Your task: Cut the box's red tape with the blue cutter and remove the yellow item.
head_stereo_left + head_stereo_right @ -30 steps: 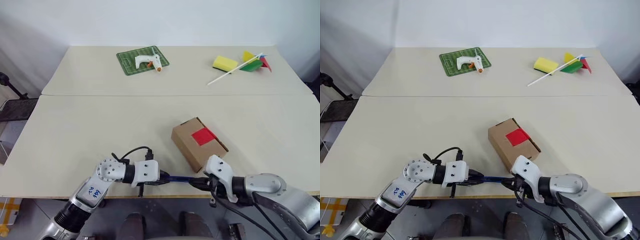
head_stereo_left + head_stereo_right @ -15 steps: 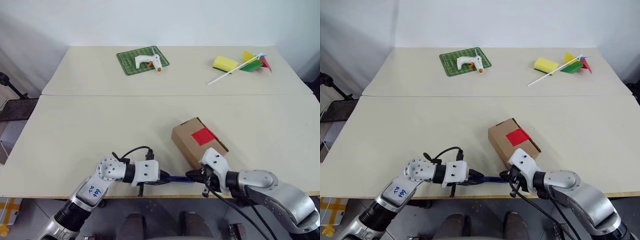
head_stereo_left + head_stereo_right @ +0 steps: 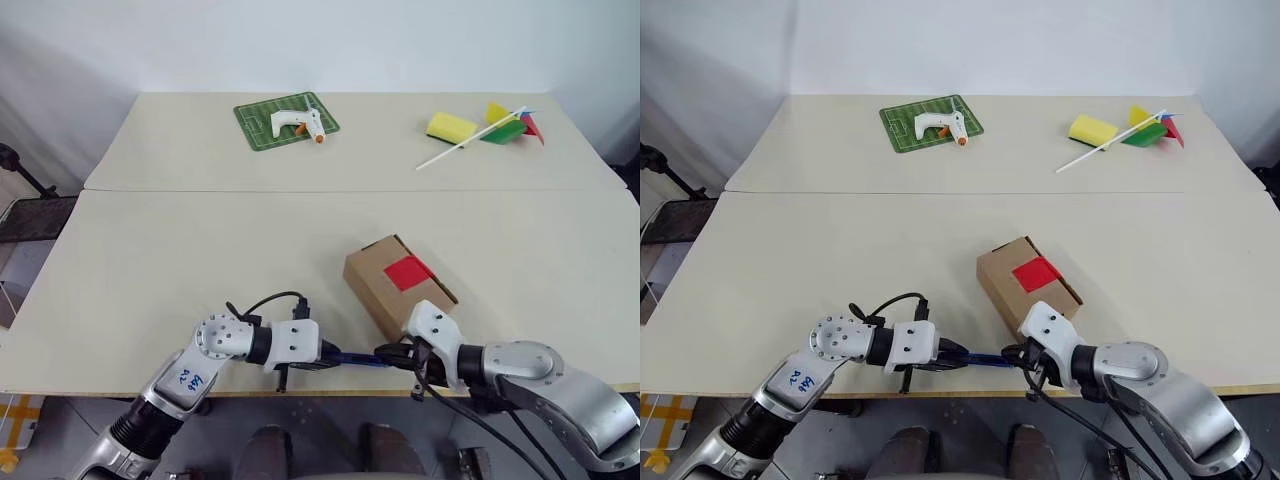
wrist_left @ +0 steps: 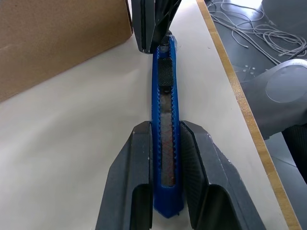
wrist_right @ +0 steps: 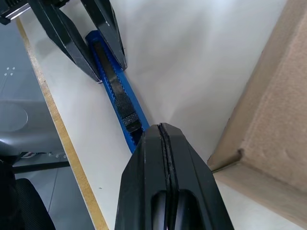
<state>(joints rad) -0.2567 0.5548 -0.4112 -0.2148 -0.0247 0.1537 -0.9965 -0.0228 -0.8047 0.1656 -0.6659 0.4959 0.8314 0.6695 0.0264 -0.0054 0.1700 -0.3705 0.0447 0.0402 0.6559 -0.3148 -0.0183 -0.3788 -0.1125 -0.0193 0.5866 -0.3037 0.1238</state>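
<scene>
At the counter's near edge, the left gripper [image 4: 165, 158] pinches one end of the cutter [image 4: 164, 96] while the right gripper [image 5: 163, 139], jaws pressed together, meets its other end. The cutter's long axis runs along that edge; the box [image 3: 395, 285] sits just beyond, red tape [image 3: 407, 271] uncut.

Beige tables [image 3: 200, 250], white wall [image 3: 330, 40]
</scene>
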